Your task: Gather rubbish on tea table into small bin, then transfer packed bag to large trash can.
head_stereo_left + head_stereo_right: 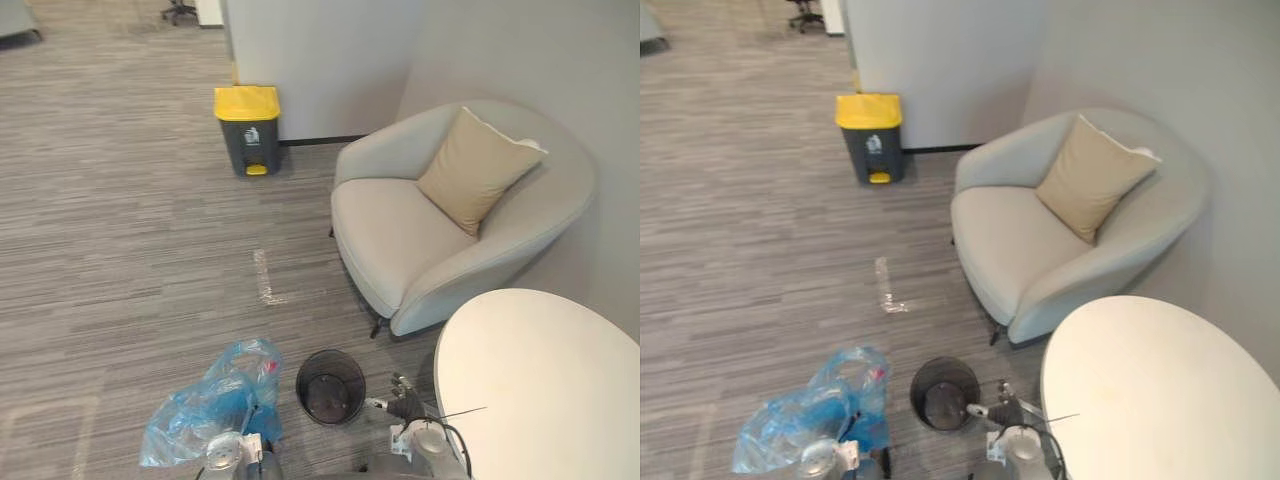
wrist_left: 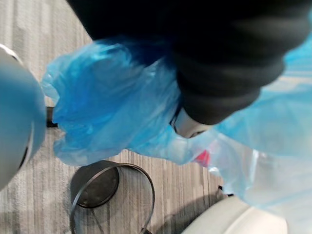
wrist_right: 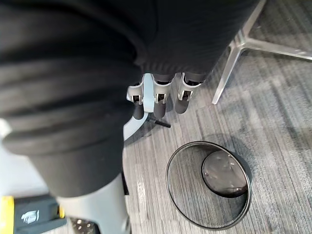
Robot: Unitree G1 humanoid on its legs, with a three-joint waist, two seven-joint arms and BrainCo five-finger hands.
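The blue bag [image 1: 205, 410] bunches over the left hand [image 2: 224, 73]; I cannot tell its grip. The small bin [image 1: 310, 390] stands just beside it. The right hand [image 3: 161, 99] hangs loose, empty.

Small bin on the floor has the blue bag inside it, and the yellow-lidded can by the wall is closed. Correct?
No. The small bin is empty: the right wrist view shows its bare bottom. The blue bag is outside it, beside it on the robot's left. The yellow-lidded can by the wall is closed, as you say.
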